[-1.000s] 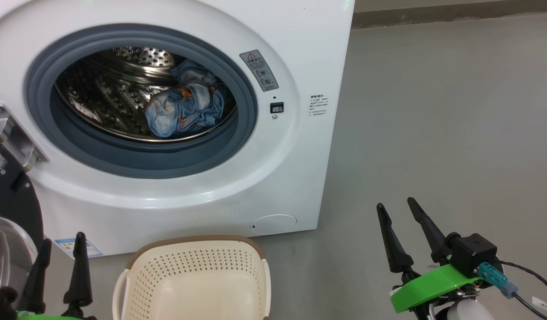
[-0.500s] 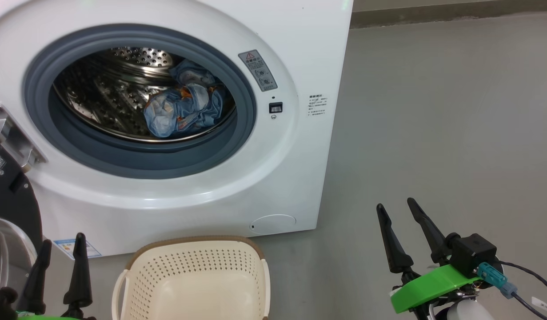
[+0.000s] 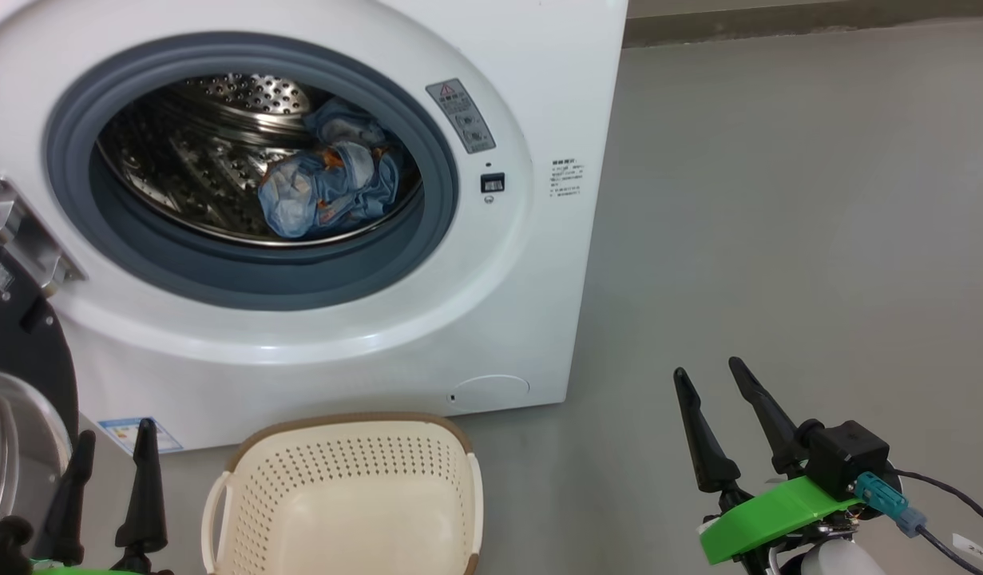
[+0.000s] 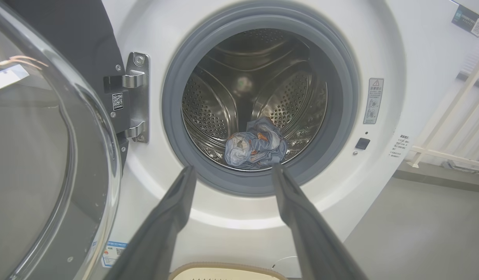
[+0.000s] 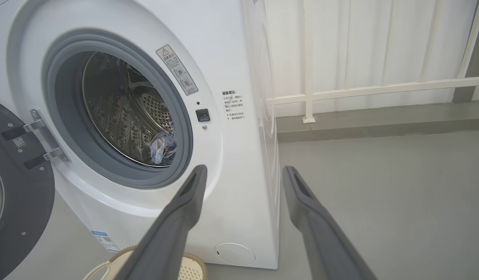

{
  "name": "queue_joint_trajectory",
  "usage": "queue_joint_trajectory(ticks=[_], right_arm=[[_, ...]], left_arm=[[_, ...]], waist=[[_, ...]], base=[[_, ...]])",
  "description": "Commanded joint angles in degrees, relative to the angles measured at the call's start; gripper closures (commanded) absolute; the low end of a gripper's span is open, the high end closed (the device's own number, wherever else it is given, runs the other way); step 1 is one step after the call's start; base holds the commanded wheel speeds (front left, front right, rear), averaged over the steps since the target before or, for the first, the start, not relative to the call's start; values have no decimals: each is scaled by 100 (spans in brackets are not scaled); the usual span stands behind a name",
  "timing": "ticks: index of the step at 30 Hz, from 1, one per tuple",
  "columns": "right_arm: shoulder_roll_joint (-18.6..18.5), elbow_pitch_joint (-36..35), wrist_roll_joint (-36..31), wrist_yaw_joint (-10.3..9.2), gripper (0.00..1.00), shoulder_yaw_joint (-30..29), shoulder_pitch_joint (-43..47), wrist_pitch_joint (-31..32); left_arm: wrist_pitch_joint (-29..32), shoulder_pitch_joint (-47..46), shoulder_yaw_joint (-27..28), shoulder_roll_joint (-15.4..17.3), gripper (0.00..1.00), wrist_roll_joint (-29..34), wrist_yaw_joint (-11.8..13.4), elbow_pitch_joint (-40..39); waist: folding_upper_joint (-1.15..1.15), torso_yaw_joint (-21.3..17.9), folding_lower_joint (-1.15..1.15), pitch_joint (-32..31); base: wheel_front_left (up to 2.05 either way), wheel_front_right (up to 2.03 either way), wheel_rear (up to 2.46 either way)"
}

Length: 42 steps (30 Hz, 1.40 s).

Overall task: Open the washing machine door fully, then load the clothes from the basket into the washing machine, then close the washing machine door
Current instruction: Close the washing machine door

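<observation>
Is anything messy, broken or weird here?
Nothing looks broken or spilled. The clothes lie bunched inside the washing machine, the basket stands upright in front, and the washing machine door hangs open at the left.

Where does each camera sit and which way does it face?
Head view: high, looking down at the big white front-loading washing machine and cream perforated plastic basket; left claw, right claw at bottom corners.
Left wrist view: low, facing straight into the steel drum; own claw open.
Right wrist view: low, facing the machine obliquely; own claw open.
All share the light blue printed clothes.
</observation>
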Motion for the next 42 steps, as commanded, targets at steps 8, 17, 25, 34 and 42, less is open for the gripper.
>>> queue_joint_trajectory(ticks=[8, 17, 25, 34, 42], right_arm=[[-36, -89, -43, 26, 0, 162, -134, -46], [-36, -59, -33, 26, 0, 164, -141, -46], [-36, -65, -37, 26, 0, 138, -144, -46], [-36, -72, -55, 26, 0, 127, -127, -46], [-36, -64, -62, 26, 0, 117, -112, -46]], left_arm=[[-37, -63, 202, 132, 0, 61, -17, -81], [-37, -66, 162, 146, 0, 91, -21, -57], [-37, -82, 167, 136, 0, 113, -23, -53], [-37, -77, 189, 93, 0, 157, -20, -37], [-37, -70, 196, 59, 0, 209, -14, -39]], waist=[[0, -9, 0, -24], [0, -3, 0, -36], [0, 16, 0, -31], [0, 33, 0, -57], [0, 73, 0, -79]], base=[[-176, 176, 0], [-87, 87, 0], [-5, 5, 0], [0, 0, 0], [0, 0, 0]])
